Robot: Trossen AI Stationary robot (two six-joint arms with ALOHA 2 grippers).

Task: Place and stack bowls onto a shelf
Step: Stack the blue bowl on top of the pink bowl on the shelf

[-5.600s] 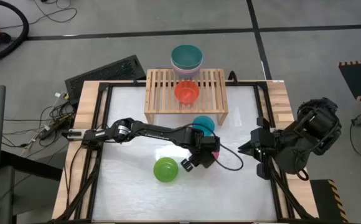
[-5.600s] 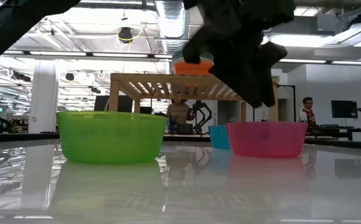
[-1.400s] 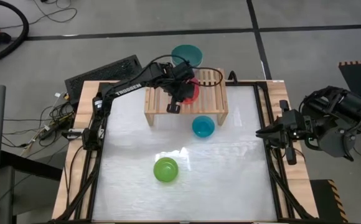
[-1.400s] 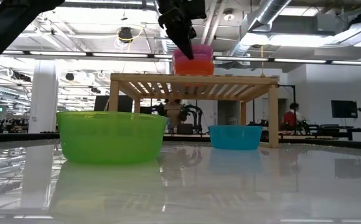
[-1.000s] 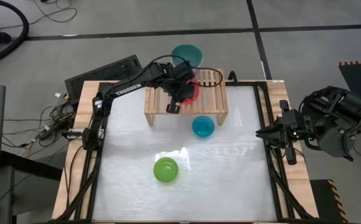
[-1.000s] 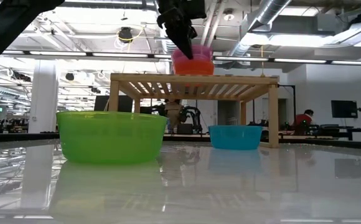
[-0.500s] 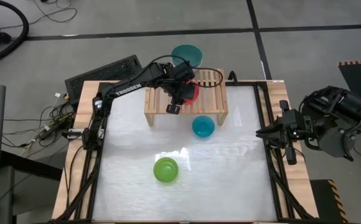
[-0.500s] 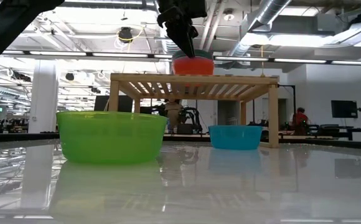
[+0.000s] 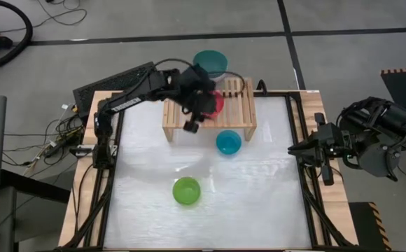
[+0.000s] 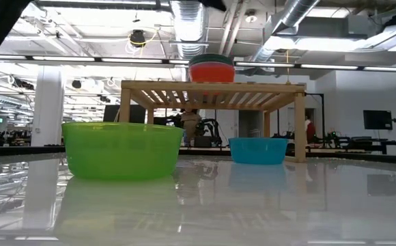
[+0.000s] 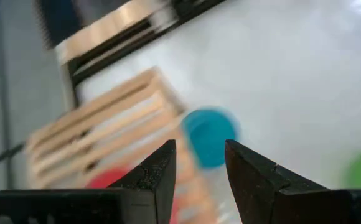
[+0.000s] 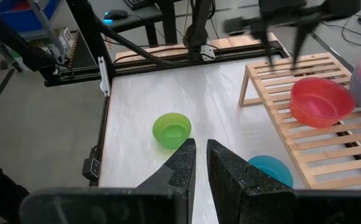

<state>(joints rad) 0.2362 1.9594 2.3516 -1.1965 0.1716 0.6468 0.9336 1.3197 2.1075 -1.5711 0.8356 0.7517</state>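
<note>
Where the shelf (image 9: 208, 106) stands at the far edge of the bench (image 9: 147, 210), it is seen as a low light-wood rack with a slatted top and solid side legs. On its slats a red bowl (image 12: 317, 101) is carried, round and plain, with magenta noted just inside its rim; nothing further can be made out within. On the back part of the shelf a stack of larger bowls (image 9: 211, 64) is seen, dark teal uppermost. A cyan bowl (image 9: 228, 142) sits on the bench just in front of the shelf, and a lime green bowl (image 9: 186, 190) lies well in front of it; both are seen empty. The left gripper (image 9: 192, 120) is held above the shelf's front edge, jaws released and holding nothing. The right gripper (image 9: 295, 148) is parked well to the right of the shelf, jaws nearly closed on nothing.
</note>
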